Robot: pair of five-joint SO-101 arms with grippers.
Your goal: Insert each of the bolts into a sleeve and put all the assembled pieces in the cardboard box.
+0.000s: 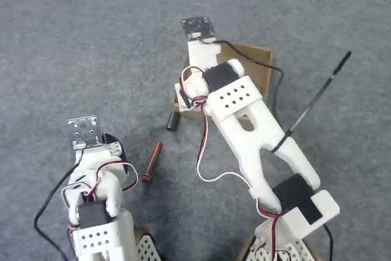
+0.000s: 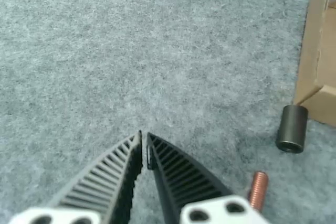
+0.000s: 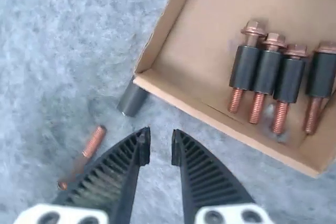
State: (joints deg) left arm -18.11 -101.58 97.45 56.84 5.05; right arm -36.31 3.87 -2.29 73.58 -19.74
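Jaws first: on my left gripper [image 2: 144, 136] they're pressed together, tips all but meeting, and there's nothing between them. On my right gripper [image 3: 160, 135] they're spread a little, a clear gap at the tips, and nothing is held there either. Left side hangs low over the grey mat [image 1: 73, 47], and just off to its side lies the loose bolt [image 2: 258, 190], copper-coloured, flat on the mat. From above, that bolt sits between my two arms, nearer the left one. Further on is the sleeve [image 2: 292, 128], dark and short, lying on its side right at the corner of the box [image 2: 315, 51]. I can't tell whether it touches the cardboard or sits just beside it. Bolt and sleeve are apart, no contact. Over on the right, my gripper is above the mat just outside the box's wall, with the sleeve near its tips and the bolt a bit further off. Inside the box, four assembled pieces [image 3: 268, 72] lie side by side on the floor. Their heads all point the same way, with threaded ends poking out of the dark sleeves.
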